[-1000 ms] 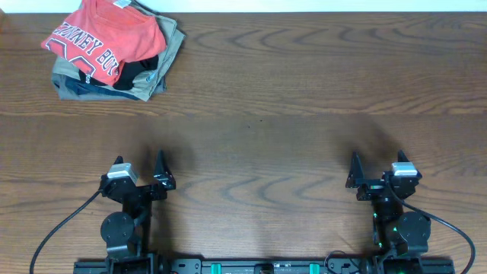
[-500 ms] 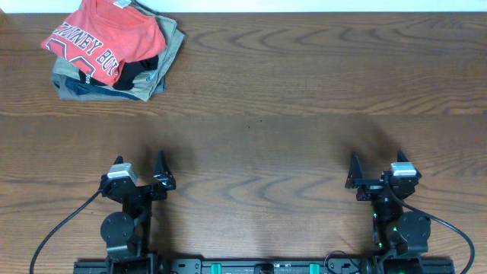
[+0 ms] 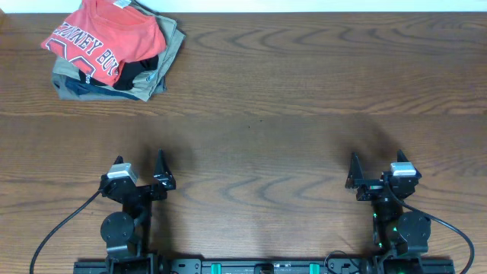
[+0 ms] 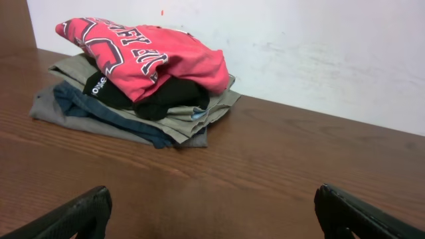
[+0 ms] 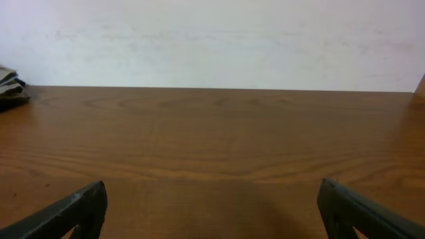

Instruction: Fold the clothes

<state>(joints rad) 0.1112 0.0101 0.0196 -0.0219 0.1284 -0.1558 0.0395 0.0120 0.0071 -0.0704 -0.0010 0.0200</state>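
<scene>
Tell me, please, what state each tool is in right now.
Left tool: open, holding nothing.
Right tool: open, holding nothing.

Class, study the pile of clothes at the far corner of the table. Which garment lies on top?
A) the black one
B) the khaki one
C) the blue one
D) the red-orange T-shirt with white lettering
D: the red-orange T-shirt drapes over the black garment and the khaki garment beneath it.

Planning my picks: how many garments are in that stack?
5 by colour, all in one stack at the table's far left corner: red-orange T-shirt on top, black garment under it, then khaki one, dark blue one, and grey one at the bottom. Folds may hide more.
</scene>
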